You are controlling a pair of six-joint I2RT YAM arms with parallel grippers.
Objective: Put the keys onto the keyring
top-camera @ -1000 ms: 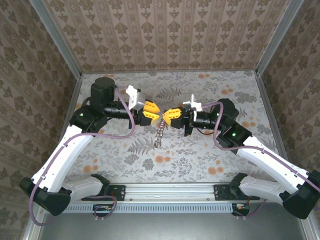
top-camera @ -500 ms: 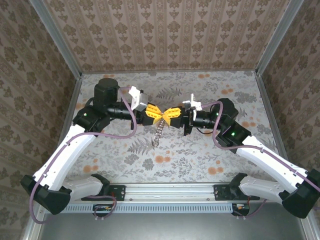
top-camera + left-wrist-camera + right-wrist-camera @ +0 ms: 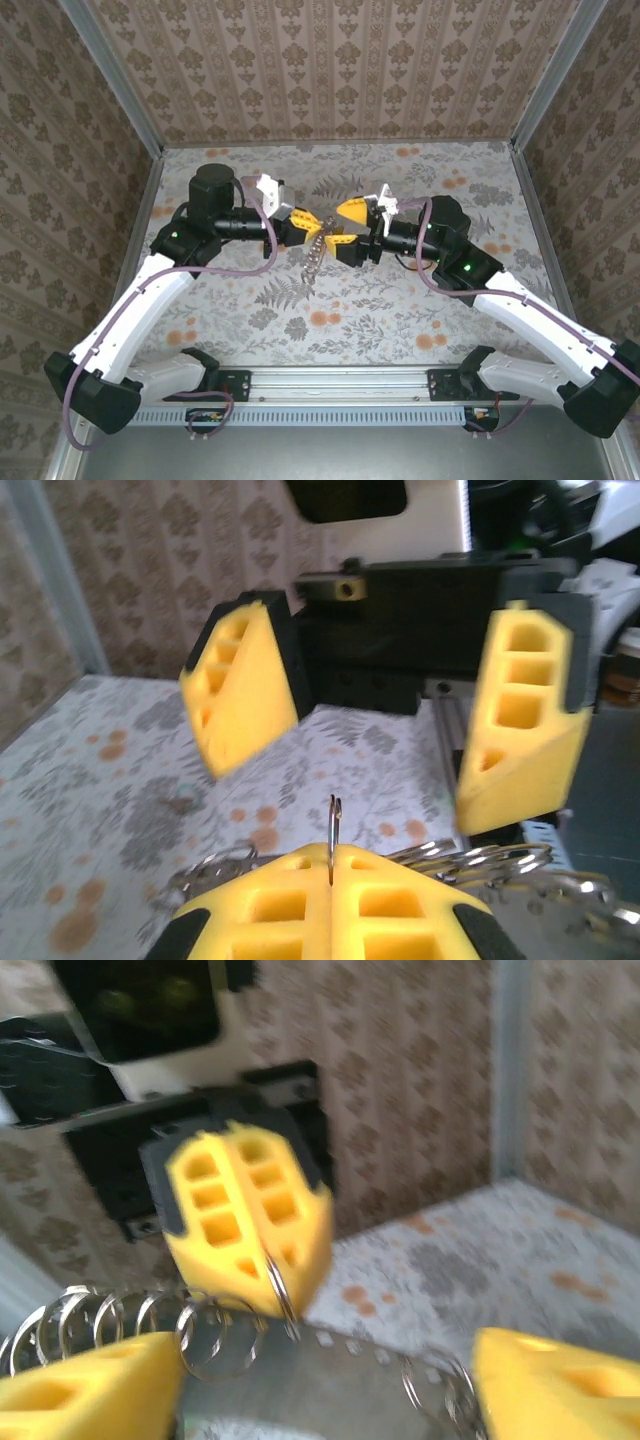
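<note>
2 arms (image 3: 140,300) (image 3: 545,310), 2 grippers (image 3: 308,229) (image 3: 347,227) w/ 2 yellow fingers (image 3: 525,730) ea., 1 keyring chain (image 3: 315,257) of linked rings.

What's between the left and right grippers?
The keyring: the left gripper pinches one ring, and the chain hangs across the mouth of the open right gripper. Clearest in the right wrist view.

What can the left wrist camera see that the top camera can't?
Left wrist view: up close, one thin ring stands on edge, pinched between the shut left fingers. The hollow pockets in the wide-open right fingers face the camera.
Top view: the whole left arm and right arm, and the chain hanging down from the fingers.
Both: the yellow fingers, the chain of rings and the flowery tablecloth.
</note>
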